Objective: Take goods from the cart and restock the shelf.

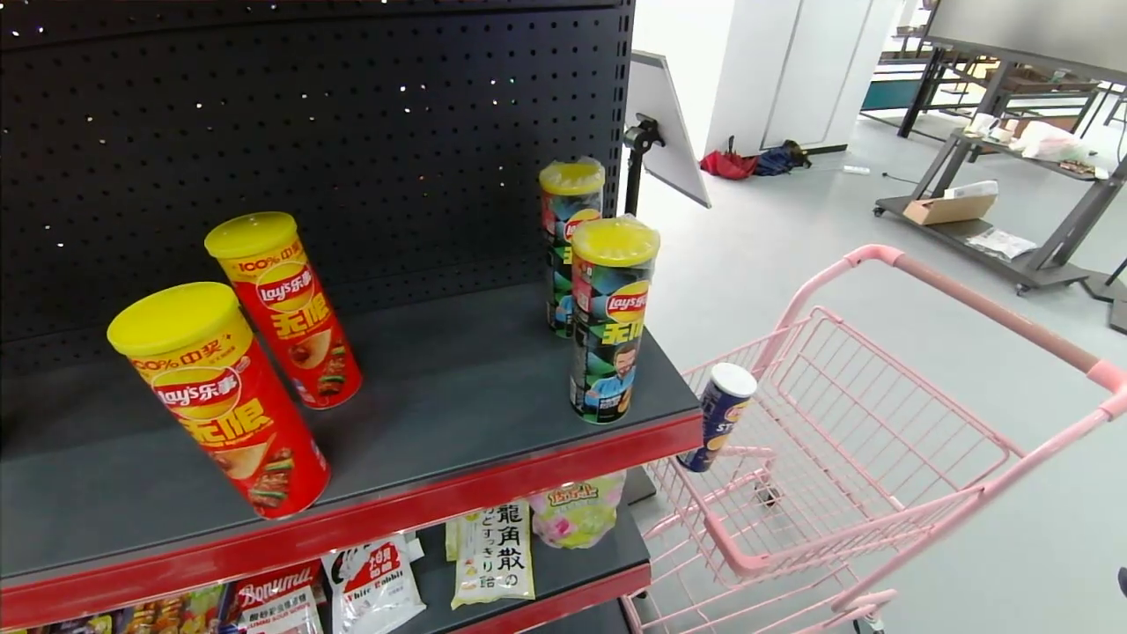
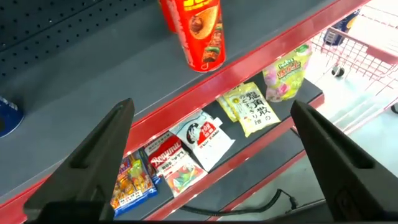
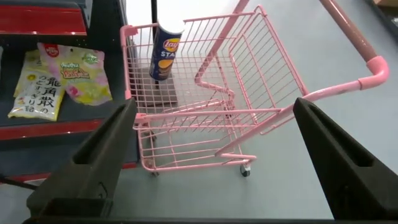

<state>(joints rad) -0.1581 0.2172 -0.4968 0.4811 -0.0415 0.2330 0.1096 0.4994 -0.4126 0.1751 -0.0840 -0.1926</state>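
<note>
Cart [image 1: 968, 304]: pink, just beside shelf [image 1: 458, 387]; blue can [image 1: 720, 414] leans inside.
Shelf: two red cans [image 1: 224, 396], two dark cans [image 1: 610, 321], upright.
Left gripper [image 2: 211, 106]: jaws apart, empty.
Right gripper [image 3: 214, 102]: jaws apart, over cart.

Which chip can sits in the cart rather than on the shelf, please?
The blue, white-lidded can, leaning in the pink cart; the four yellow-lidded cans stand on the shelf.
</note>
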